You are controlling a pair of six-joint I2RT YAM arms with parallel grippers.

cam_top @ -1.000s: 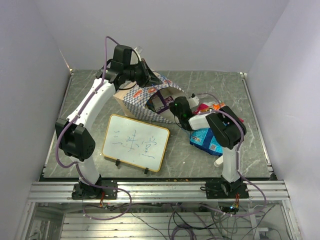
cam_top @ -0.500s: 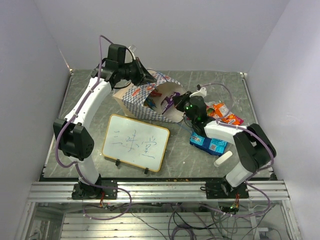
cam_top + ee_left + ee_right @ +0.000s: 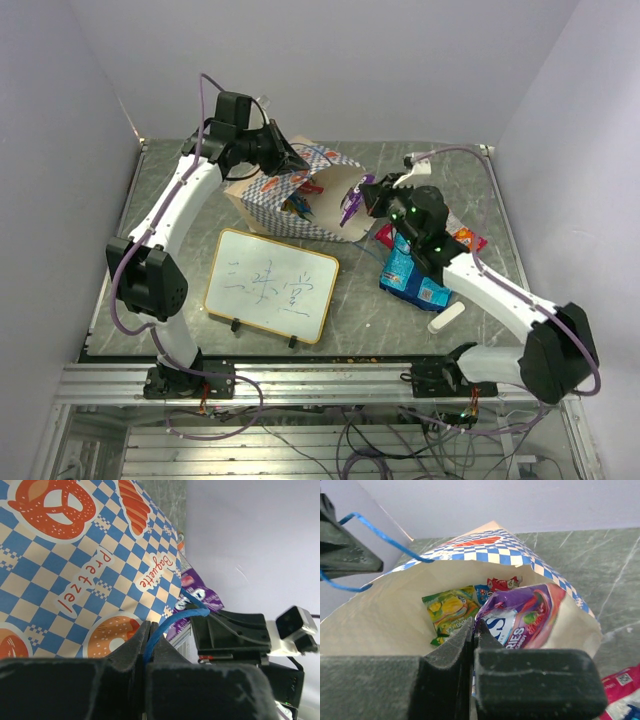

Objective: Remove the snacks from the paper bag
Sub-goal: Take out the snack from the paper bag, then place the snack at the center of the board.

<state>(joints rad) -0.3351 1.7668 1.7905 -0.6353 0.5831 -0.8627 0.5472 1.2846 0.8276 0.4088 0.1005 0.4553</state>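
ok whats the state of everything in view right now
paper bag, tipped over, mouth open
cord handle, pinched in shut left fingers
purple packet, at bag mouth, gripped by shut right fingers
green packet, inside bag
blue packet, out on table
whiteboard, written on

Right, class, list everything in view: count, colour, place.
Tan paper bag: one, blue-white chequered, on its side mid-table.
Thin cord handle: one, blue, in left gripper.
Shiny purple packet: one, bag mouth, in right gripper.
Shiny green packet: one, inside bag.
Flat blue packet: one, right of bag.
Red-orange packet: one, far right.
Framed whiteboard: one, white, near-left of bag.
Eraser block: one, white, near-right.
Left gripper: black, shut.
Right gripper: black, shut.
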